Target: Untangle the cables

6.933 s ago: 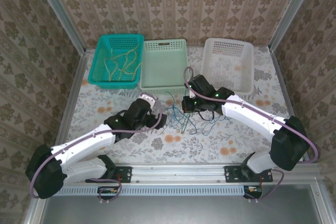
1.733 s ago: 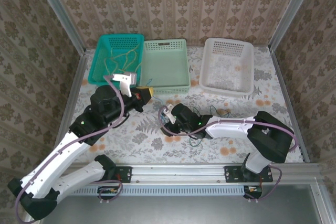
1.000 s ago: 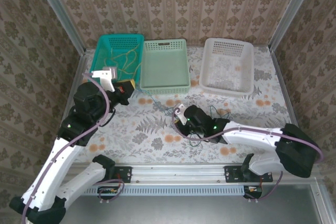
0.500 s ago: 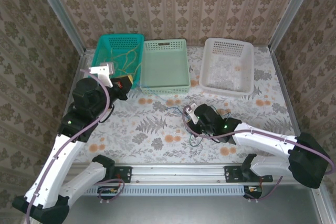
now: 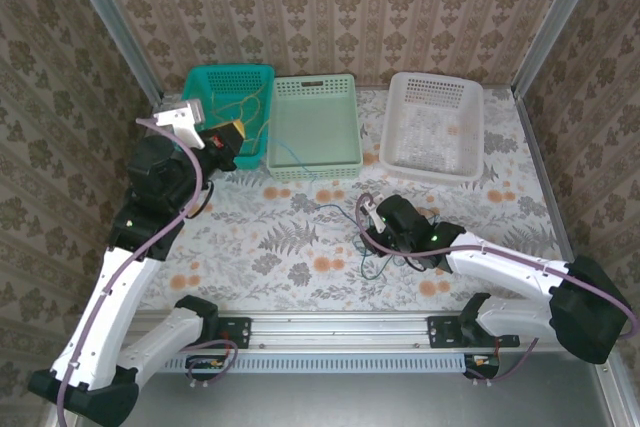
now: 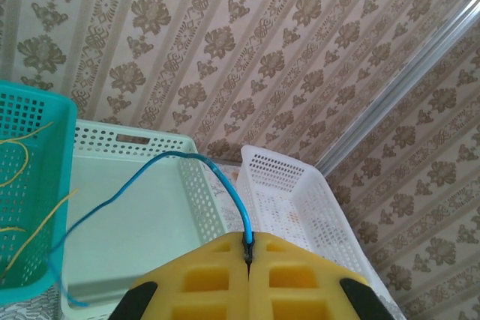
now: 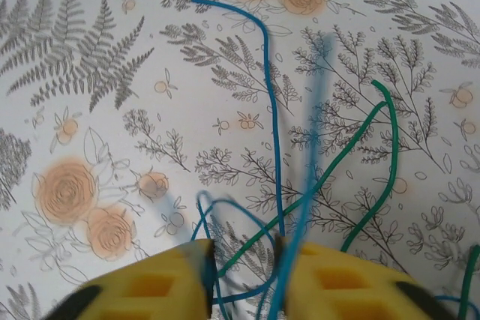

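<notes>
Currently left gripper [image 6: 248, 249] pinches blue cable [image 6: 184, 154] at its tips; right gripper [image 7: 244, 256] parted (green cable [image 7: 392, 157] crosses its gap).

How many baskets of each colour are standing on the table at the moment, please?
Teal basket: 1
Pale green basket: 1
White basket: 1
Total: 3
</notes>
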Controlling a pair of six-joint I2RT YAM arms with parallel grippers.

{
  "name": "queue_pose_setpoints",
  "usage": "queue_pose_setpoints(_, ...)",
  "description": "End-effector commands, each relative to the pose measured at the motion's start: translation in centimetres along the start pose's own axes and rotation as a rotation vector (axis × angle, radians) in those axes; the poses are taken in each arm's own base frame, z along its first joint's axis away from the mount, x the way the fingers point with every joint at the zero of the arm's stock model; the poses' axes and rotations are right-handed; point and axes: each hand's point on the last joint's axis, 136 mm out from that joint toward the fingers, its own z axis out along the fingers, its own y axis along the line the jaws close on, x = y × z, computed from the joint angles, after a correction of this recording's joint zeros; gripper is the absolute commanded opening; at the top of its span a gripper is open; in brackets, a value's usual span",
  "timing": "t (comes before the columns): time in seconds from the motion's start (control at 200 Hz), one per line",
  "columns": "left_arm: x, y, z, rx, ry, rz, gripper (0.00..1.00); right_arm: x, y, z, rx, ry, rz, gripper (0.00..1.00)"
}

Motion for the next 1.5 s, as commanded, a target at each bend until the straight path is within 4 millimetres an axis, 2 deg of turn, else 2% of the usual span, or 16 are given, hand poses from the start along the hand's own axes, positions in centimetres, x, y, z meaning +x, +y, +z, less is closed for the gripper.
queue_pose_setpoints(0.0,-2.5,-1.7,-0.5,0.061,-0.075,-0.011,0.00,0.9,-0.1,-0.2,-0.008,0.023,0.034,0.46)
queue_pose_setpoints(0.025,-2.5,-1.9,-0.4,0.075,-0.071,-0.015,0.00,0.8,-0.1,-0.3,-0.007,0.018,0.037,0.52)
queue_pose_setpoints(0.055,-2.3,-2.1,-0.2,0.087,-0.063,-0.021,0.00,0.6,-0.1,-0.3,-0.007,0.010,0.039,0.56)
queue_pose_setpoints(0.215,-1.5,-2.2,0.1,0.112,-0.041,-0.046,0.00,-0.4,-0.2,-0.8,-0.013,-0.024,0.065,0.59)
queue_pose_setpoints(0.385,-2.0,-2.5,0.1,0.114,-0.040,-0.019,0.00,0.2,-0.9,-0.4,0.025,0.025,0.073,0.63)
queue_pose_setpoints(0.51,-2.2,-3.8,1.3,0.164,0.015,0.010,0.00,0.1,-1.3,-0.3,0.042,0.025,0.098,0.67)
queue_pose_setpoints(0.615,-2.4,-4.0,2.8,0.176,0.057,0.032,0.00,-0.3,-1.3,-0.4,0.039,0.004,0.112,0.69)
queue_pose_setpoints(0.73,-2.6,-3.7,5.3,0.195,0.100,0.042,0.00,-0.5,-1.4,-0.8,0.042,-0.008,0.117,0.69)
queue_pose_setpoints(0.86,-1.8,-3.1,9.0,0.226,0.178,0.070,0.00,-0.4,-2.0,-1.0,0.071,-0.006,0.126,0.70)
queue_pose_setpoints(0.96,-0.1,-1.9,12.2,0.224,0.265,0.105,0.00,-0.2,-2.3,-1.1,0.081,-0.007,0.142,0.70)
queue_pose_setpoints(1.085,2.9,-0.4,16.7,0.255,0.395,0.112,0.00,0.0,-2.4,-1.2,0.081,-0.016,0.154,0.70)
queue_pose_setpoints(1.245,5.8,2.2,21.7,0.233,0.471,0.119,0.00,0.2,-2.6,-1.6,0.081,-0.022,0.167,0.70)
queue_pose_setpoints(1.375,8.1,4.6,24.7,0.171,0.533,0.153,0.00,0.2,-2.8,-2.0,0.089,-0.028,0.166,0.71)
queue_pose_setpoints(1.495,10.3,6.5,26.6,0.122,0.595,0.159,0.00,0.2,-3.0,-2.2,0.095,-0.031,0.170,0.71)
